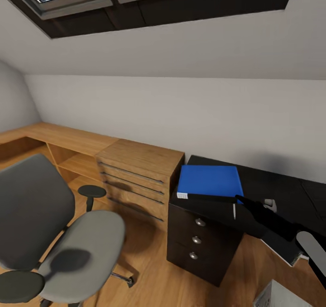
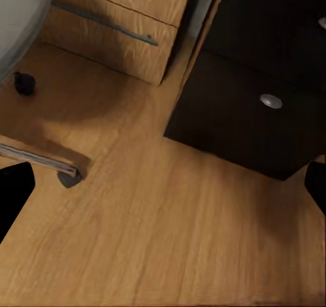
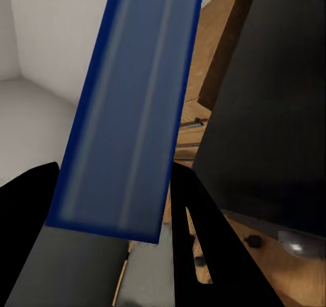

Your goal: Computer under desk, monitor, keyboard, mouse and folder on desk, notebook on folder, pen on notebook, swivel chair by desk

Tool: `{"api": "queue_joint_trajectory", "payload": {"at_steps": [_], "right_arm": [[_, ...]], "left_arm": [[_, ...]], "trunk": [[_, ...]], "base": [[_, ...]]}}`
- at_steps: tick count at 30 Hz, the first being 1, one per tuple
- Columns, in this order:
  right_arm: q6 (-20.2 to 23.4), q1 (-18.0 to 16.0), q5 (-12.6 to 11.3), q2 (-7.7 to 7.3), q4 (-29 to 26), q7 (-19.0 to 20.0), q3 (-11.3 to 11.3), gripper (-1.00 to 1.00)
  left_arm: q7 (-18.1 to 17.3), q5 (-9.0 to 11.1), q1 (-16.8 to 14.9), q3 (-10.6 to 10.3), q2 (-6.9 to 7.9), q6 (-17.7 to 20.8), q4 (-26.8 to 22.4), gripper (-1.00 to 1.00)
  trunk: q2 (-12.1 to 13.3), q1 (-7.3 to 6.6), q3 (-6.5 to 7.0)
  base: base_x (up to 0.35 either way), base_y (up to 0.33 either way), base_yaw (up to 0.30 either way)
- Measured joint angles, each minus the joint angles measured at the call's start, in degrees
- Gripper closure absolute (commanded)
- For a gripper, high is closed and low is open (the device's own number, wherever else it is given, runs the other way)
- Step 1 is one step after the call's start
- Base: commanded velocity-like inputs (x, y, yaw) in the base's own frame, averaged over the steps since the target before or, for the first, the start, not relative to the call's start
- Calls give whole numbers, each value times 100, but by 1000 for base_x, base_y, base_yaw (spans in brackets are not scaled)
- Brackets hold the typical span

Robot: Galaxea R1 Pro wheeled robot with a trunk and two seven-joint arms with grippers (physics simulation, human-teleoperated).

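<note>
Right arm (image 1: 271,223): matte black, slim and tapering, grey rounded link near the base. Gripper fingers (image 3: 204,253) flat, black, plain.

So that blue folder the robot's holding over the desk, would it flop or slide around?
The folder looks flat with straight edges while held by the right gripper at one side, so it probably stays fairly stiff. Its cover looks smooth and glossy, so it may slide easily on the black desk. Being thick, it may have some weight.
</note>
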Motion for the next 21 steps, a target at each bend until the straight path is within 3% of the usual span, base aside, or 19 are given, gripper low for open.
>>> {"api": "queue_joint_trajectory", "payload": {"at_steps": [2,6,21], "right_arm": [[0,0,0,2,0,-1,-1,100],[0,0,4,6,0,-5,1,100],[-297,0,39,18,46,-9,14,100]], "left_arm": [[6,3,2,-241,66,1,92,-100],[0,3,3,-376,154,2,140,-100],[-3,0,2,-424,175,2,153,-100]], "trunk": [[0,0,0],[0,0,0],[0,0,0]], "base": [[0,0,-267],[0,0,-267],[0,0,-267]]}}
